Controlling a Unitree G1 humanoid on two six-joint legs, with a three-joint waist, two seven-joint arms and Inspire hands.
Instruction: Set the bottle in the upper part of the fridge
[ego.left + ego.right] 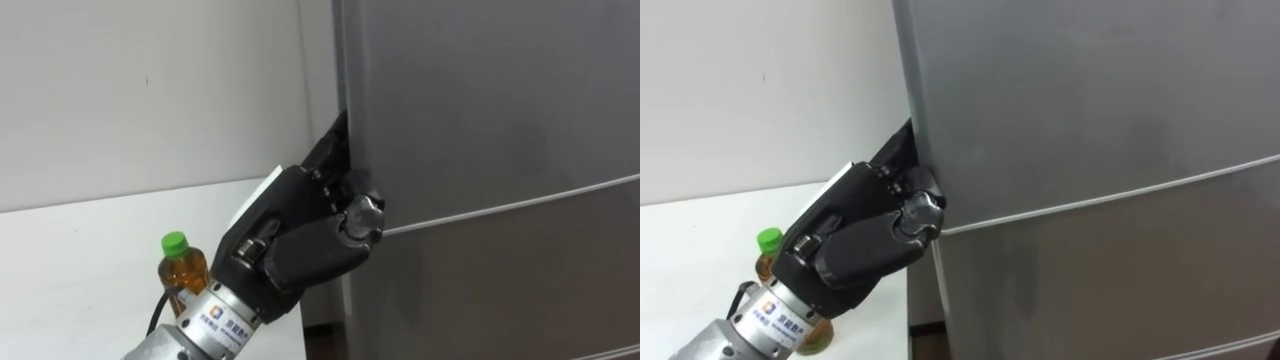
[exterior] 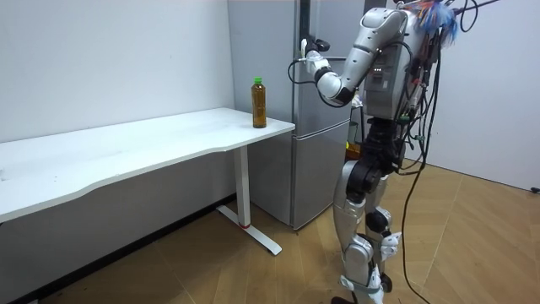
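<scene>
The bottle point(image 1: 183, 265) has a green cap and amber liquid and stands upright near the end of the white table point(image 1: 80, 250), left of the grey fridge; in the room view the bottle point(image 2: 259, 103) is beside the fridge's side. My left hand point(image 1: 300, 235) is at the left edge of the upper fridge door point(image 1: 480, 100). Its fingers reach round behind that edge and its thumb lies on the door's front, just above the seam. The door looks shut or barely ajar. I stand upright facing the fridge, left arm raised; the hand point(image 2: 316, 66) is at the door's edge.
The lower fridge door point(image 1: 500, 290) lies under the seam. A white wall runs behind the table point(image 2: 152, 143) and fridge. Wooden floor point(image 2: 472, 228) stretches around me.
</scene>
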